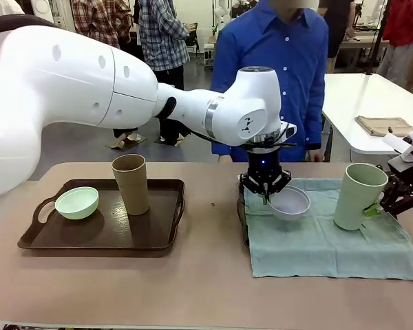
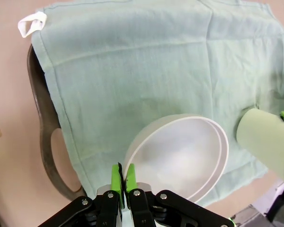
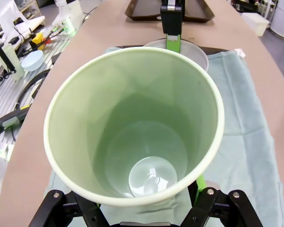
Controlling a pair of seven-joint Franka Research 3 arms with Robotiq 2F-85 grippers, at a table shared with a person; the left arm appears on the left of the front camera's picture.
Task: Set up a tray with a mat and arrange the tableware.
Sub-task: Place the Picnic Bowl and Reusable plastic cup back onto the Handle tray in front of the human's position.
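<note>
Front view: the left claw (image 1: 265, 197) pinches the tilted grey-blue bowl (image 1: 291, 203) by its thin rim over the green cloth mat (image 1: 330, 242); the right claw (image 1: 379, 207) clasps the pale green cup (image 1: 356, 196). Left wrist view: green pads (image 2: 116, 177) clamp the smooth rim. Right wrist view: the cup's interior is glossy and round.

The tray (image 1: 34, 237) is dark brown. There is a mint green bowl (image 1: 77, 203) and a pale grey-blue bowl (image 1: 290, 203). There is a tan brown cup (image 1: 131, 183) and a pale green cup (image 1: 356, 196). The cloth (image 1: 323, 247) is plain, soft blue-green. The left tool (image 2: 122, 172) and the right tool (image 1: 378, 208) are black with bright green pads. The tabletop (image 1: 206, 289) is pinkish brown. The robot arm (image 1: 69, 82) is white. The person's shirt (image 1: 275, 62) is blue.
</note>
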